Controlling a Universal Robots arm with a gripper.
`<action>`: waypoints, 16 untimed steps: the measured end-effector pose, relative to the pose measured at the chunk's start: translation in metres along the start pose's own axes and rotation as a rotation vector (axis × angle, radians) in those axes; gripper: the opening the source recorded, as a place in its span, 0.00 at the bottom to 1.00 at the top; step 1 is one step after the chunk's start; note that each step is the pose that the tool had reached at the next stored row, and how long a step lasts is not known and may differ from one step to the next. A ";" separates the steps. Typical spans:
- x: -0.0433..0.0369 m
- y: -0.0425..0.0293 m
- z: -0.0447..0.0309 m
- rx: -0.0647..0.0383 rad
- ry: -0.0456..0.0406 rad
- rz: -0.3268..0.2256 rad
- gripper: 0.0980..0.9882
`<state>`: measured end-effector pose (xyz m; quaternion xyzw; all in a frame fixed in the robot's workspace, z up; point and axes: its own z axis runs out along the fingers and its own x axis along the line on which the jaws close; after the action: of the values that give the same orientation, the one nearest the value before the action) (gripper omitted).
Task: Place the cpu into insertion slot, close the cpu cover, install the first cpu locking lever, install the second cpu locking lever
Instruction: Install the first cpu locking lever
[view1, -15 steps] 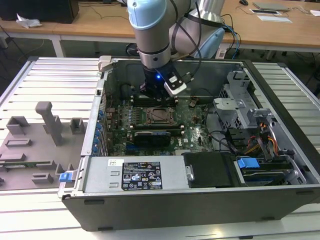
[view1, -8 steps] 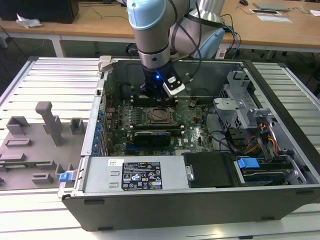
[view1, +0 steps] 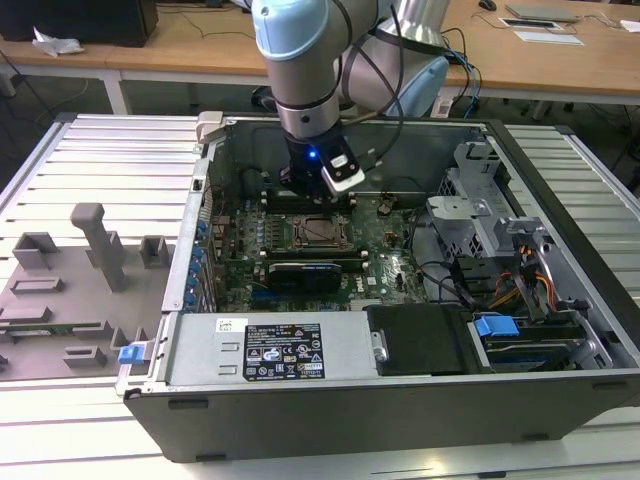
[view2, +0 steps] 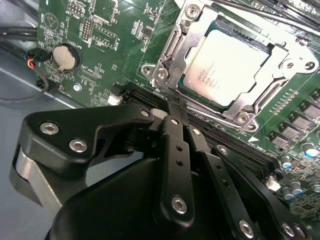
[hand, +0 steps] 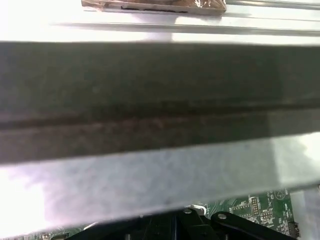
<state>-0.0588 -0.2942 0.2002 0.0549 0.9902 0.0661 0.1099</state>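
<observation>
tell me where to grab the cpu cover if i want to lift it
Likely the outer edge of the cpu cover, coming from above at the side nearest the gripper. It lies flat over the cpu as a thin frame, so only its rim can be pinched; the window leaves no middle.

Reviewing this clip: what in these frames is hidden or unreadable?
Second wrist view: the gripper hides the near corner of the cpu cover around the cpu; lever latching unclear.
Exterior view: the insertion slot is too small for detail.
First wrist view: a blurred grey wall blocks most of the board.
</observation>
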 end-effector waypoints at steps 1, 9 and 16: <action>0.0003 -0.0001 0.0005 0.001 -0.0006 0.005 0.01; 0.0003 0.0004 -0.0001 0.010 -0.0045 0.025 0.01; -0.0003 0.0036 -0.0064 0.014 -0.0096 0.027 0.01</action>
<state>-0.0596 -0.2915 0.2069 0.0691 0.9893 0.0606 0.1133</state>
